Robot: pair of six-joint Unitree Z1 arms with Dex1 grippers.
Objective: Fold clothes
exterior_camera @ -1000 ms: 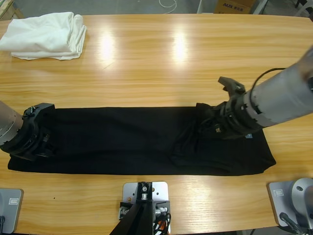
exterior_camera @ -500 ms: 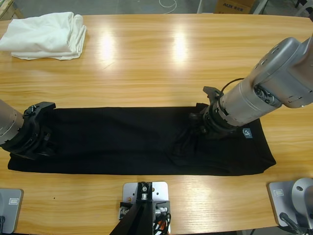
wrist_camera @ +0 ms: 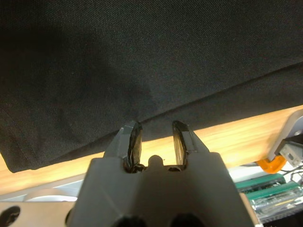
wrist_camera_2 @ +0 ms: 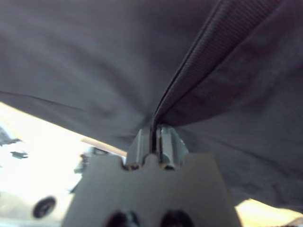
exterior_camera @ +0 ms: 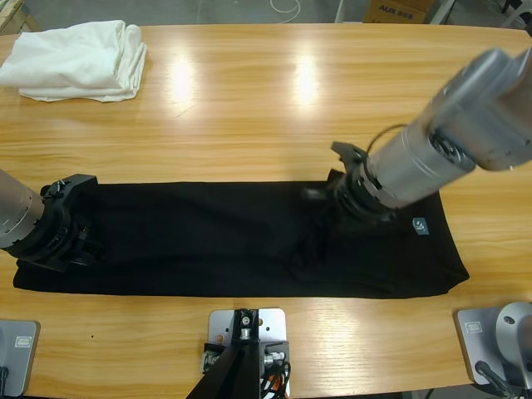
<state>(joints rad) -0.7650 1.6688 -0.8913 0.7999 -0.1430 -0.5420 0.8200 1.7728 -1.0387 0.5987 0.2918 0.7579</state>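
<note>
The clothes are a black shirt [exterior_camera: 199, 237] spread in a long band across the front of the table [exterior_camera: 274, 108], with a small blue-grey label [exterior_camera: 421, 225] near its right end. My right gripper [exterior_camera: 320, 195] is shut on a raised fold of the shirt right of the middle. In the right wrist view a ribbed hem [wrist_camera_2: 208, 61] runs into the closed right gripper [wrist_camera_2: 155, 132]. At the shirt's left end, my left gripper [exterior_camera: 79, 241] sits low on the cloth. The left wrist view shows this gripper [wrist_camera: 156, 137] open at the shirt's edge [wrist_camera: 142, 56], holding nothing.
A folded white cloth [exterior_camera: 79, 60] lies at the table's back left corner. Bare wood stretches behind the shirt. A narrow wooden strip [wrist_camera: 222, 135] runs between the shirt and the table's front edge.
My right gripper has moved left and slightly toward the back, dragging the pinched fold of the shirt with it. The left arm has barely moved.
</note>
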